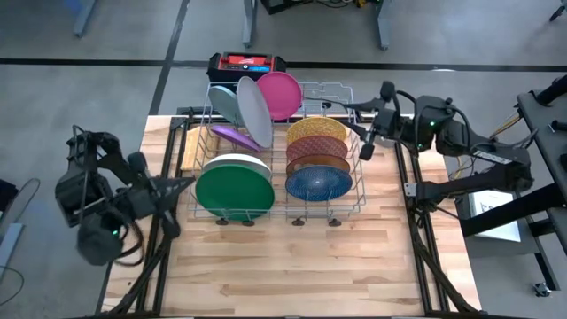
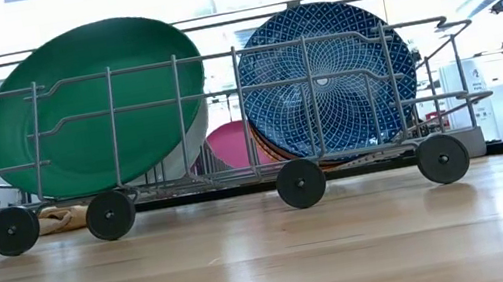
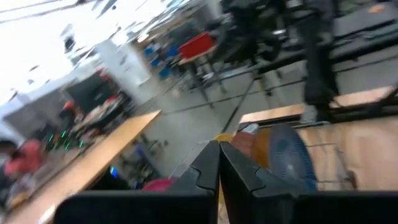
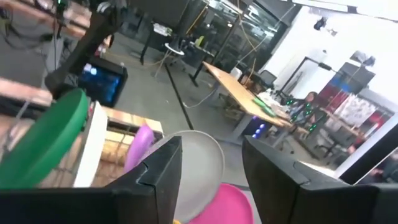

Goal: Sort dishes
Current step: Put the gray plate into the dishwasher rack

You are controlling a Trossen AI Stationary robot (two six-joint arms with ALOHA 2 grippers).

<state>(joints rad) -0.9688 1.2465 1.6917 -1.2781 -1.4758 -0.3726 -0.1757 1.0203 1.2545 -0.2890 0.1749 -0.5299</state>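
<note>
- Presently my left gripper [image 1: 177,185] is hanging just off the left side of the wire rack [image 1: 359,190], beside the green plate [image 1: 234,191]; its fingers [image 3: 205,174] are pressing together, holding nothing.
- My right gripper [image 1: 365,142] is hovering at the rack's right edge, near the yellow patterned plate [image 1: 316,129]; its fingers [image 4: 158,168] are standing well apart with nothing between them.
- Rack, silver wire on black wheels [image 2: 301,183], is sitting on the wooden table [image 1: 292,266] toward its far side.
- Left column of the rack, front to back: the green plate is standing on edge with a white plate [image 1: 232,159] close behind it; a purple plate [image 1: 235,136] is lying tilted farther back; a grey plate [image 1: 255,111] is leaning upright near the far end, with a paler plate [image 1: 221,106] behind it.
- Pink plate [image 1: 281,93] is standing at the far end, just beside the grey one.
- Right column, front to back: blue patterned plate [image 1: 319,184], brown plate [image 1: 317,163], maroon plate [image 1: 315,146], then the yellow patterned one, all on edge and packed closely.
- Red and black box [image 1: 246,64] is resting beyond the rack's far end.
- People are showing, blurred, in the room beyond the table.
</note>
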